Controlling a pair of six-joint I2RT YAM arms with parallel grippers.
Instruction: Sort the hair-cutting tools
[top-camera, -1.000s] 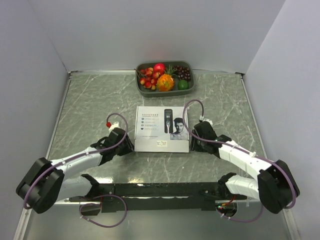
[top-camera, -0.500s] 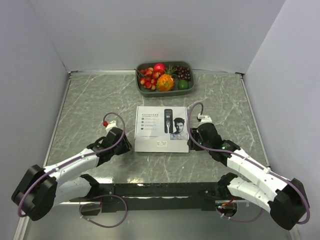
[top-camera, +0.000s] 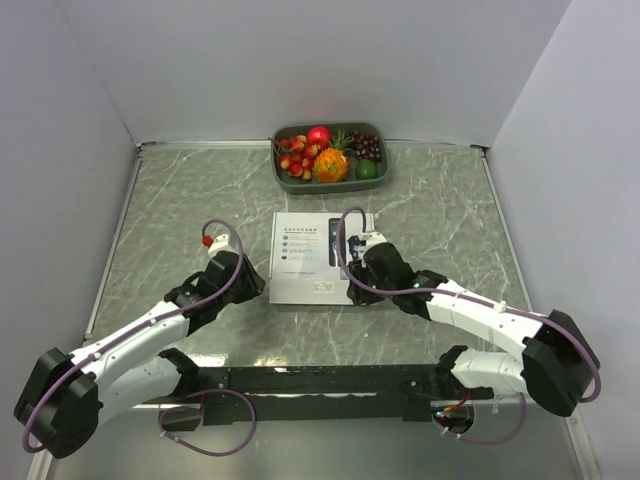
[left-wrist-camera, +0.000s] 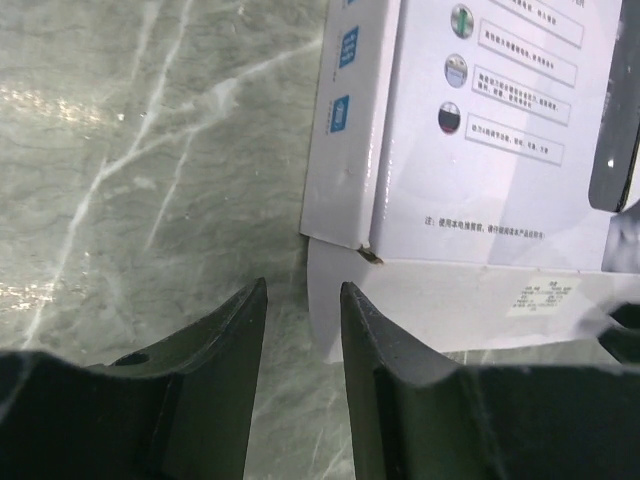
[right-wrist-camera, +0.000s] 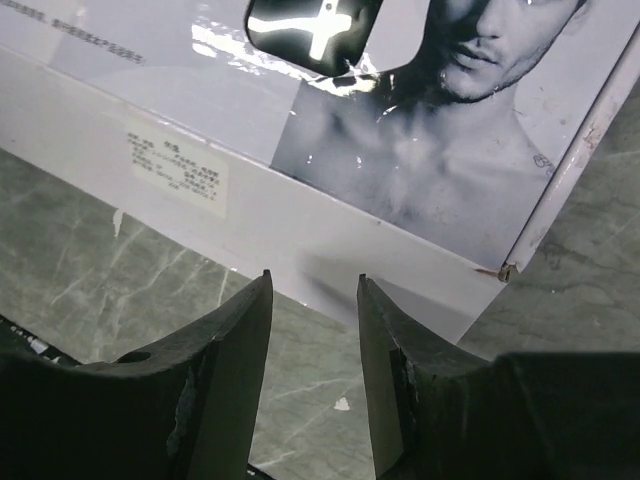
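Observation:
The hair-cutting tools are out of view; only a printed picture of a clipper shows on the lid of the closed white cardboard box (top-camera: 303, 255) lying mid-table. My left gripper (top-camera: 256, 288) is open and empty, low over the table beside the box's near-left corner (left-wrist-camera: 340, 235). In the left wrist view the left gripper (left-wrist-camera: 303, 290) has marble and the box's near-left corner showing between its fingers. My right gripper (top-camera: 353, 291) is open and empty at the box's near edge, close to the near-right corner. In the right wrist view the right gripper (right-wrist-camera: 315, 280) points at the box's front wall (right-wrist-camera: 300, 225).
A grey tray (top-camera: 330, 187) of colourful fruit stands at the back, beyond the box. Grey walls enclose the marble table on three sides. The black base rail (top-camera: 320, 380) of the arms runs along the near edge.
My right arm has swung left, carrying its gripper from beside the box's right side to the near edge. The left gripper has crept slightly forward. The box has not moved.

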